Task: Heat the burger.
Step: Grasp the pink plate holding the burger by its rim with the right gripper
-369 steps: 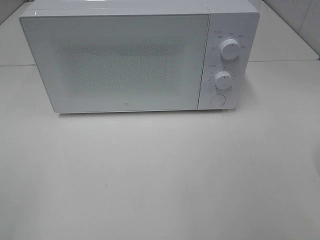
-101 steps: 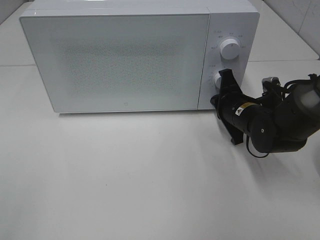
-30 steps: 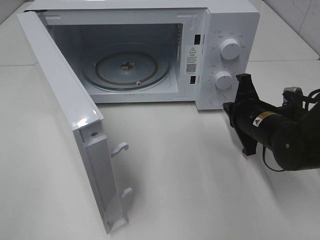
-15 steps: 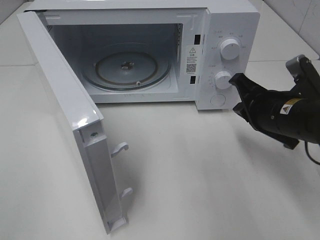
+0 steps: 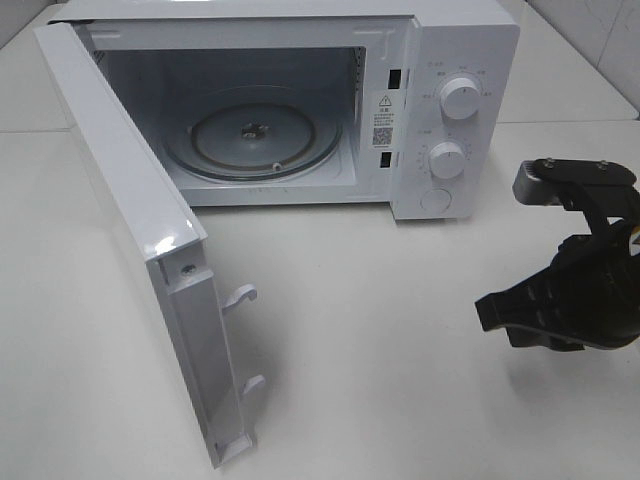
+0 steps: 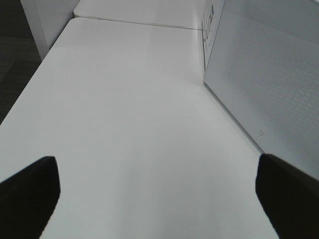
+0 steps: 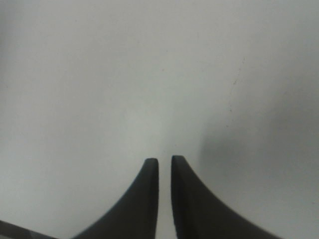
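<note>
A white microwave is set on an off-white table. The microwave's door is patterned with fine grey dots, and white knobs are carried on its front. The right gripper is coloured black.

Microwave casing was white, smooth, semi-gloss, metal by the look. The door inner edge was glossy white plastic with a glare patch. Seen from the left wrist, its outer pane looked glassy over a fine dotted mesh. Turntable was clear glass, shiny. 2 knobs were smooth white plastic, satin finish. Label inside the frame looked like printed paper. Table was white, matt, smooth, with a few specks. Right gripper was black matt plastic, and the bracket above it was grey and duller. Left gripper fingers were black and matt.
</note>
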`<move>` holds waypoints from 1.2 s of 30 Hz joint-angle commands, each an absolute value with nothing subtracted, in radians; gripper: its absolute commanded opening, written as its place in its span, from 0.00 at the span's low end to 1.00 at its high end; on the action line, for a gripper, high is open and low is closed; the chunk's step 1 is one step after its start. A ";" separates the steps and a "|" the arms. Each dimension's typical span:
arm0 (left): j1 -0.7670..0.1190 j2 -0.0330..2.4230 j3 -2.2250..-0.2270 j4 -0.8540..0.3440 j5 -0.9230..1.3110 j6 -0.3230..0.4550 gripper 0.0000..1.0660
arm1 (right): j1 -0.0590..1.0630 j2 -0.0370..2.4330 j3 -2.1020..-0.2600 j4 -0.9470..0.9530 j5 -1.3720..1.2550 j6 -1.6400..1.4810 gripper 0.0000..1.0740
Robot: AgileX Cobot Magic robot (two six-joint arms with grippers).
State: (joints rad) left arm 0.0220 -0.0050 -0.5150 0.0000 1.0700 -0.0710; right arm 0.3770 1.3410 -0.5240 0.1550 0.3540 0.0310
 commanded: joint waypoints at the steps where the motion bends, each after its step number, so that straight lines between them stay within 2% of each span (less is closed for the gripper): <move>1: 0.020 -0.022 -0.516 -0.007 1.071 -0.072 0.96 | 0.374 1.333 -0.567 0.043 0.461 0.038 0.37; 2: 0.020 -0.022 -0.516 -0.007 1.071 -0.072 0.96 | 0.373 1.333 -0.574 0.020 0.473 0.060 0.47; 3: 0.020 -0.022 -0.516 -0.007 1.071 -0.072 0.96 | 0.373 1.333 -0.574 0.020 0.473 0.060 0.47; 4: 0.020 -0.022 -0.516 -0.007 1.071 -0.072 0.96 | 0.373 1.333 -0.595 -0.026 0.508 0.082 0.69; 5: 0.020 -0.022 -0.516 -0.007 1.071 -0.072 0.96 | 0.373 1.333 -0.595 -0.026 0.508 0.082 0.69; 6: 0.020 -0.022 -0.516 -0.007 1.071 -0.072 0.96 | 0.371 1.334 -0.605 -0.042 0.523 0.082 0.78; 7: 0.020 -0.022 -0.516 -0.007 1.071 -0.072 0.96 | 0.371 1.346 -0.625 -0.072 0.563 0.082 0.94; 11: 0.020 -0.022 -0.516 -0.007 1.071 -0.072 0.96 | 0.352 1.376 -0.654 -0.131 0.622 0.086 0.94; 26: 0.020 -0.022 -0.516 -0.007 1.071 -0.072 0.96 | 0.012 1.574 -0.776 -0.261 0.674 0.082 0.90; 36: 0.020 -0.022 -0.516 -0.007 1.071 -0.072 0.96 | -0.094 1.697 -0.779 -0.261 0.619 0.043 0.88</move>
